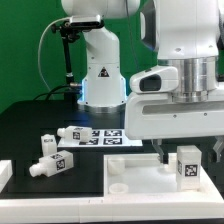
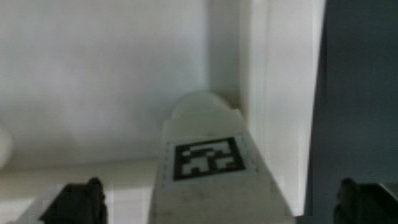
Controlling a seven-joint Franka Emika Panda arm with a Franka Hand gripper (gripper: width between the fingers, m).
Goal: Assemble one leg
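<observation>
A white square leg (image 1: 187, 165) with a black-and-white tag stands upright on the large flat white rimmed panel (image 1: 135, 178), near its corner at the exterior view's right. My gripper (image 1: 189, 153) is lowered around this leg. In the wrist view the leg (image 2: 214, 160) sits between the two dark fingertips (image 2: 75, 203), with a gap on each side. The gripper (image 2: 219, 206) is open and not touching the leg. The panel's raised rim (image 2: 281, 90) runs beside the leg.
Three more white legs lie on the black table at the exterior view's left: one (image 1: 75, 133) by the marker board (image 1: 108, 136), one (image 1: 48, 145) and one (image 1: 46, 166) nearer the front. The robot base (image 1: 100, 80) stands behind.
</observation>
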